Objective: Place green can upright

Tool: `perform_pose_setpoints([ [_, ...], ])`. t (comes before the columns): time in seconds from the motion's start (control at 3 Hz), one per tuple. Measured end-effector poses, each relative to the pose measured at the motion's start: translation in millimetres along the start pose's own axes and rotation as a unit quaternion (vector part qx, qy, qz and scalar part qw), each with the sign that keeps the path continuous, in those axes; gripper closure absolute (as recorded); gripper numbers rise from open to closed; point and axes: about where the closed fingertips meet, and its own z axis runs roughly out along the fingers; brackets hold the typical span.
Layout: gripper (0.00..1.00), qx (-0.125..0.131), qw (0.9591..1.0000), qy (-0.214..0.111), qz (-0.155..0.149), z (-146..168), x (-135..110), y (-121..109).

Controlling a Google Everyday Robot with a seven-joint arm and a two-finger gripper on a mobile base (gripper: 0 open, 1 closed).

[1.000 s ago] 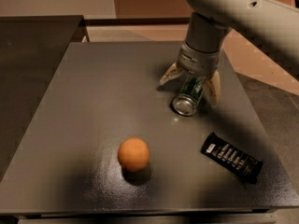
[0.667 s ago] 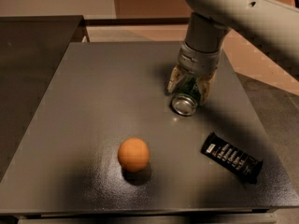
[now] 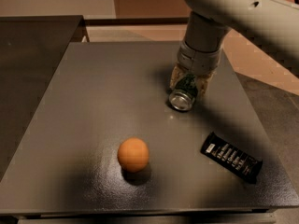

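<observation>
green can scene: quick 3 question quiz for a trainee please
1. True or false: the green can stands upright on the table.
2. What lies at the front right? A orange ball, B black wrapper, C green can.
3. Fill in: the end effector, at the table's back right, is closed on the ____.
Key: 1 false; 2 B; 3 green can.

Dark grey desk (image 3: 93, 101): orange ball (image 3: 133, 154) sits near centre, black wrapper (image 3: 231, 157) lies flat near right, and the green can (image 3: 181, 100) lies on its side at the back, a little right of centre, hand (image 3: 188, 87) clamped around it.
</observation>
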Motion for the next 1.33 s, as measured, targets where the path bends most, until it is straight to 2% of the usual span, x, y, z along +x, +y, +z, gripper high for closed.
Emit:
perform_pose_setpoints([
  [0.33,1.0,0.044,0.998,0.045,-0.01,-14,-1,-18],
  [0.67,1.0,0.092,0.9923,0.078,-0.028,-30,-6,-40],
  [1.0,1.0,0.134,0.9825,0.114,-0.06,-44,-13,-60],
  [1.33,1.0,0.17,0.9694,0.155,-0.087,-53,-20,-74],
])
